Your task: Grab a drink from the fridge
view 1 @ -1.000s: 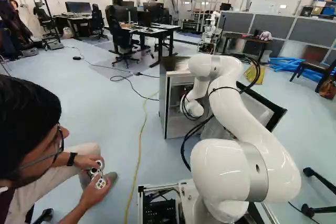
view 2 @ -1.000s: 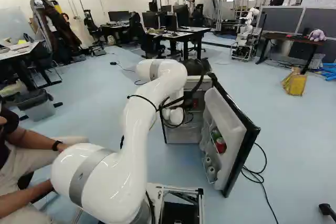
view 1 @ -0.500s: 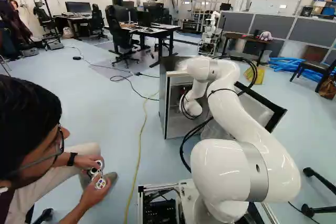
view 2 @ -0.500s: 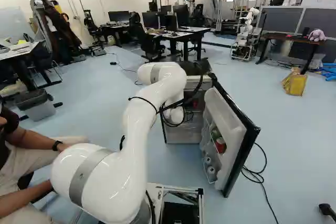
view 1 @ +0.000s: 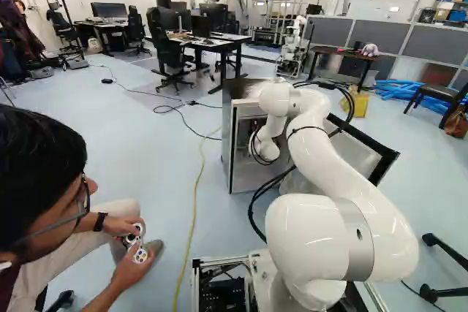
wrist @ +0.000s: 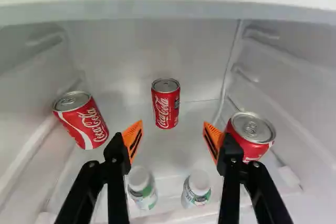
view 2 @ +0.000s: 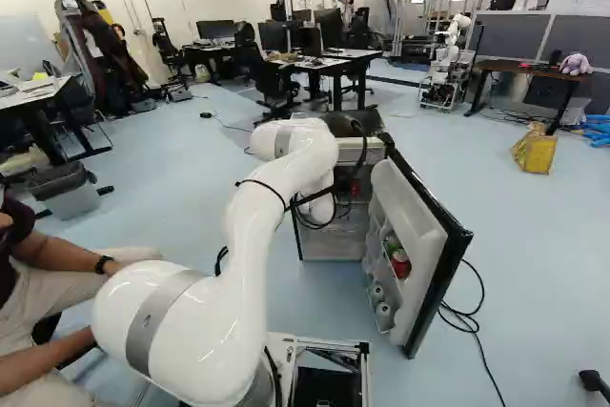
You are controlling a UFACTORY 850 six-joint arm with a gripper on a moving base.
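Within the white-lined fridge (wrist: 205,56), past two near bottles (wrist: 142,190) (wrist: 196,190), a far red can (wrist: 166,106) is faced by the gripper (wrist: 172,126), its empty fingers (wrist: 132,138) spread, apparently so it can be enclosed.

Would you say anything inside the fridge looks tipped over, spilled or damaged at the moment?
No, nothing stands out. The three cola cans and two white-capped bottles appear upright, with no spill or dent showing. The fridge door stands wide open, but that suits the task.
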